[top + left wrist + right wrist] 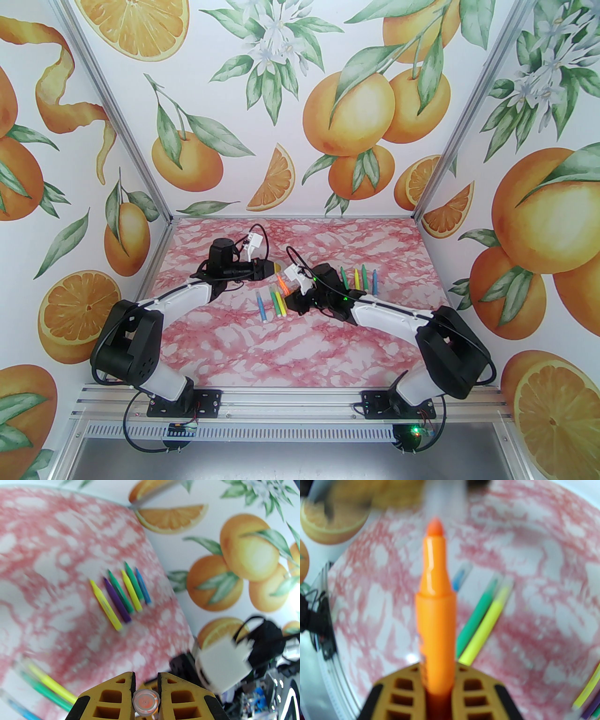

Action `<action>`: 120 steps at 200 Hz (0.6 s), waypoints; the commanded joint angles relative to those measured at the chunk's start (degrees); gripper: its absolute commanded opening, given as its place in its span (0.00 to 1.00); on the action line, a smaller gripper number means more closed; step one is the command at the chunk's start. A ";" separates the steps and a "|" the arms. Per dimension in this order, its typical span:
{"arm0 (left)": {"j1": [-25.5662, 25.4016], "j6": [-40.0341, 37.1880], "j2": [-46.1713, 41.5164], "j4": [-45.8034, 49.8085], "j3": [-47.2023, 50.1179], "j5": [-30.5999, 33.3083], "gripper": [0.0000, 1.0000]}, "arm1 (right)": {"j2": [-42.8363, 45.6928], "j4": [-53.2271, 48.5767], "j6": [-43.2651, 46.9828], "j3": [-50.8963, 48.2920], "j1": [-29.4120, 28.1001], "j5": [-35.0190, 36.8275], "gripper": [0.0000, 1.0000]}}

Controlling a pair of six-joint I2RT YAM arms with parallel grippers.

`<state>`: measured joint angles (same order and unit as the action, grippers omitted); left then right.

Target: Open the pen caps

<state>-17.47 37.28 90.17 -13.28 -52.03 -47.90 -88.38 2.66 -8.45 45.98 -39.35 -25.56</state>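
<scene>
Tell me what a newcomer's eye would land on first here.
First, the bright orange pen jutting out of the right fingers, its tip bare, in the middle of the right wrist view. Next, the left fingers shut on a clear cap at the bottom of the left wrist view, with a row of six coloured pens on the pink marbled table beyond. Around it all, walls of loud orange-fruit wallpaper.

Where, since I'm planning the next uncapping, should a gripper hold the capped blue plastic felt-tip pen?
I'd grip the blue plastic pen mid-barrel from straight above, fingers across it: it lies flat on the pink marbled table, outermost in its row, leaving its clear cap free.
</scene>
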 commanded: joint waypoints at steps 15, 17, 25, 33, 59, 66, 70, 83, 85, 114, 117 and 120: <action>1.68 3.99 1.40 -3.10 -2.62 4.00 0.00 | 1.97 0.24 1.31 -1.41 -0.53 -2.83 0.00; 1.73 4.09 1.41 -3.12 -2.70 4.14 0.00 | 1.98 0.24 1.26 -1.42 -0.50 -2.83 0.00; 1.84 4.13 1.55 -2.74 -3.09 4.60 0.00 | 2.13 0.24 1.32 -1.50 -0.50 -2.55 0.00; 1.83 3.68 1.40 -1.80 -3.53 4.97 0.00 | 2.26 0.24 1.33 -1.57 -0.48 -2.15 0.00; 1.92 -0.83 -0.13 5.38 -5.23 8.19 0.00 | 2.94 -0.59 1.75 -1.50 -0.46 0.57 0.00; 1.92 -2.45 -0.72 8.04 -5.76 9.43 0.00 | 3.10 -1.16 1.69 -1.42 -0.45 2.49 0.00; 1.92 -3.77 -1.22 9.64 -6.07 10.23 0.00 | 3.12 -1.51 1.71 -1.27 -0.38 3.59 0.00; 1.92 -7.49 -2.76 15.31 -7.12 13.72 0.00 | 3.00 -2.68 1.77 -0.87 -0.23 7.03 0.00; 1.92 -8.12 -2.95 16.27 -7.30 14.31 0.00 | 3.03 -2.90 1.77 -0.82 -0.27 7.59 0.00; 2.19 -15.21 -6.15 27.27 -8.92 22.72 0.00 | 2.54 -4.55 1.05 0.19 0.30 13.79 0.00; 2.18 -15.96 -6.41 28.23 -9.00 23.53 0.00 | 2.55 -4.87 0.89 0.36 0.25 14.60 0.00; 2.25 -16.56 -6.67 29.01 -9.05 24.34 0.00 | 2.40 -5.20 0.81 0.55 0.36 15.52 0.00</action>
<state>-15.75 29.08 87.39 4.16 -58.11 -32.25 -86.54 0.05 -7.46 44.91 -39.33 -18.24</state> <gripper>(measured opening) 0.179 0.151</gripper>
